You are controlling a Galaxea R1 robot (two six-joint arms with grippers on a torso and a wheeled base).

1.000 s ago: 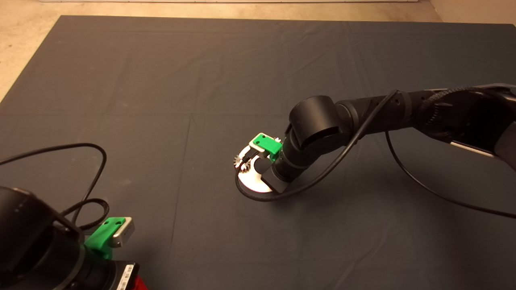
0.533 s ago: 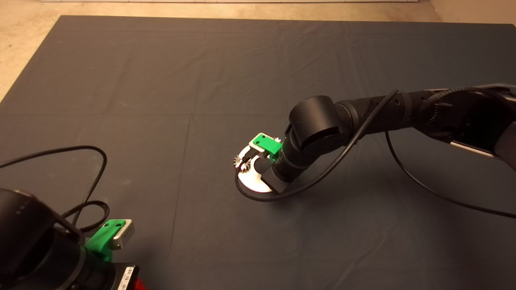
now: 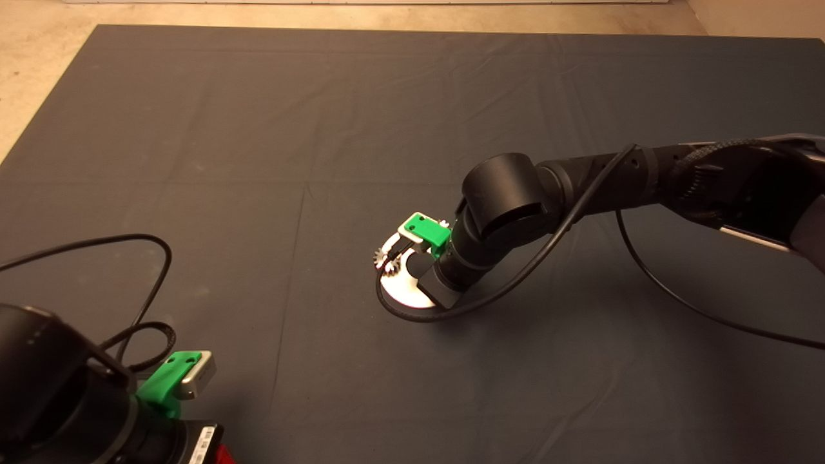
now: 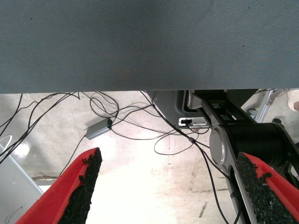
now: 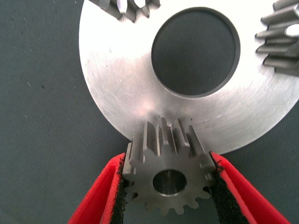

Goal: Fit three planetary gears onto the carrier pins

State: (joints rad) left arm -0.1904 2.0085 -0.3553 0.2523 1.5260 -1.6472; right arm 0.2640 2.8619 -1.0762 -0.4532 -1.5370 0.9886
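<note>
In the right wrist view my right gripper is shut on a silver planetary gear, one pad on each side, at the rim of the shiny round carrier disc with its large centre hole. Two more gears sit on the disc at its far edges. No bare carrier pin shows; the gears cover them. In the head view the right gripper is over the disc at mid mat, with a gear at its tip. My left gripper is open and parked at the lower left.
The dark mat lies flat around the disc. The right arm's black cable loops close around the disc's near side. The left wrist view looks past the mat's edge at floor cables and a robot base.
The left arm has sunk very slightly at the lower left. The right gripper and the gear at the disc have not visibly moved.
</note>
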